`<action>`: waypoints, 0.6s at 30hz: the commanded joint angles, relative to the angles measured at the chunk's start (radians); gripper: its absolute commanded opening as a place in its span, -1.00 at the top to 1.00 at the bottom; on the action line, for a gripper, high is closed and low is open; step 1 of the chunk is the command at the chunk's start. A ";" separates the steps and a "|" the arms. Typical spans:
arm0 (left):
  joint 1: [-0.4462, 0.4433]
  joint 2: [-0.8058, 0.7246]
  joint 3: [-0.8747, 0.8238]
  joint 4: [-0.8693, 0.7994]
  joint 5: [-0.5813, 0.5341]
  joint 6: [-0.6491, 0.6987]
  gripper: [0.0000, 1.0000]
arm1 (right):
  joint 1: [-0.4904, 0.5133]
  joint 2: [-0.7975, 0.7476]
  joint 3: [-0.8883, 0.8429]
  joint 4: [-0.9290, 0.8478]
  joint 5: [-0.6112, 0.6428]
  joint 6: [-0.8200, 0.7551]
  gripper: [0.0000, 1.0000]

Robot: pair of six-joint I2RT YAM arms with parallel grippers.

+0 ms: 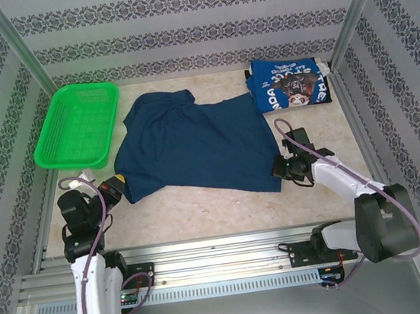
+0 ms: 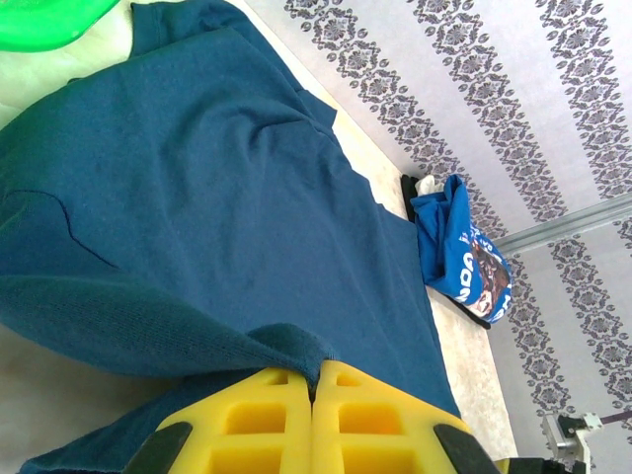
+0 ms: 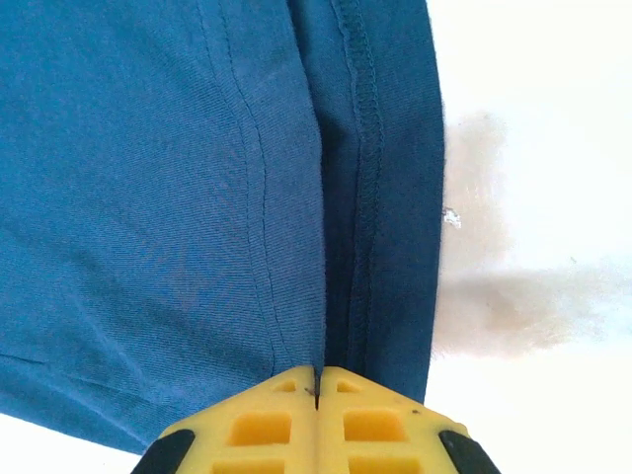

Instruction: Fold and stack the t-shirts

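The dark navy t-shirt (image 1: pixel 193 147) lies spread across the middle of the table, its surface plain from above. My left gripper (image 1: pixel 118 186) is shut on its near left corner, cloth pinched between the yellow fingers (image 2: pixel 252 420). My right gripper (image 1: pixel 279 168) is shut on the shirt's near right hem (image 3: pixel 370 197), the fold running into the closed fingertips (image 3: pixel 257 425). The brighter blue t-shirt (image 1: pixel 291 86) with white lettering and a dark picture sits folded at the back right, also seen as the blue bundle (image 2: pixel 459 247) beyond the navy cloth (image 2: pixel 197 197).
A green plastic mesh basket (image 1: pixel 77 125) stands at the back left, close to the navy shirt's collar side. Patterned walls and metal posts (image 1: pixel 357 9) enclose the table. Bare tabletop (image 1: pixel 201 212) runs along the near edge in front of the shirt.
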 commanded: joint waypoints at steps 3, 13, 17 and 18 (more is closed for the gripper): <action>0.001 -0.009 0.021 -0.020 0.008 0.011 1.00 | 0.004 -0.113 -0.018 -0.067 0.009 0.008 1.00; 0.001 -0.010 0.074 -0.079 0.025 0.014 1.00 | 0.012 -0.300 -0.108 -0.196 -0.079 0.049 1.00; 0.000 -0.011 0.078 -0.129 0.013 0.016 1.00 | 0.046 -0.362 -0.160 -0.203 -0.103 0.102 1.00; 0.000 -0.014 0.080 -0.141 0.010 0.018 1.00 | 0.060 -0.370 -0.162 -0.221 -0.084 0.111 1.00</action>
